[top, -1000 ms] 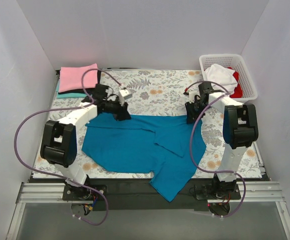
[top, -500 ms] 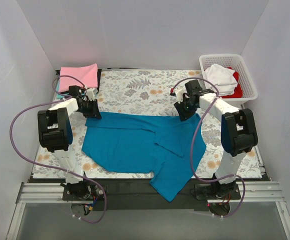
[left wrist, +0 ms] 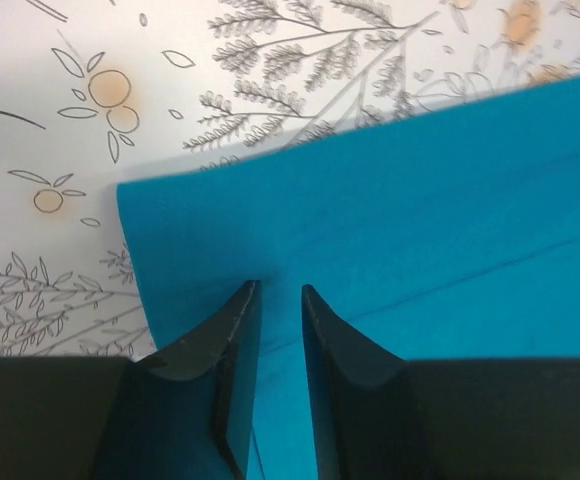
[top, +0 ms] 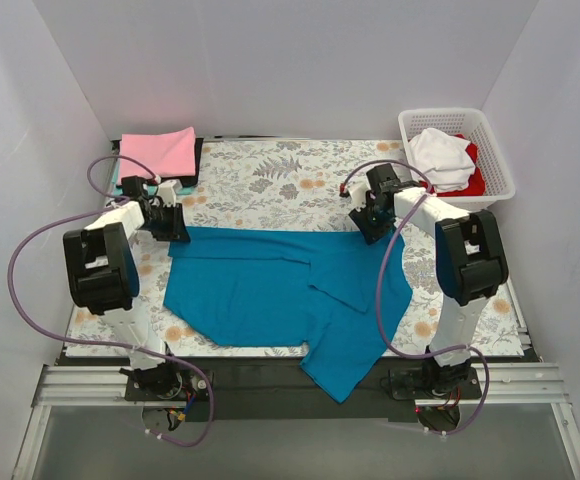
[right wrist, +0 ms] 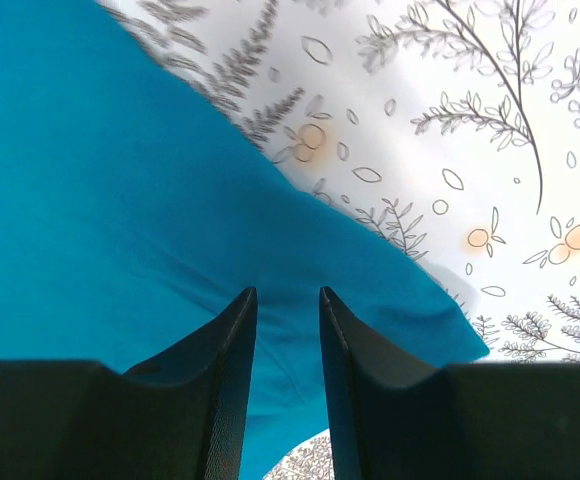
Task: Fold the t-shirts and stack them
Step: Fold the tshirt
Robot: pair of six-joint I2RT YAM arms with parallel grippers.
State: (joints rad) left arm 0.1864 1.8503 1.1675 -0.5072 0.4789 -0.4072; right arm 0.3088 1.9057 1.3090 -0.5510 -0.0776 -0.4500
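A deep teal-blue t-shirt (top: 280,285) lies spread across the floral cloth, and its lower part hangs over the near table edge. My left gripper (top: 175,228) sits at the shirt's far left corner, its jaws slightly open above the teal cloth. My right gripper (top: 368,228) sits at the far right corner, its jaws likewise slightly open above the teal cloth (right wrist: 287,292). The far edge of the shirt runs straight between the two grippers.
A folded stack with a pink shirt (top: 157,152) on top, aqua (top: 135,187) and black (top: 198,155) beneath, lies at the back left. A white lattice basket (top: 500,150) at the back right holds a white shirt (top: 440,152) and a red one (top: 475,180).
My left gripper has moved left along the far edge to the shirt's corner. My right gripper has shifted slightly back and left. The far edge is about as long and straight as before.
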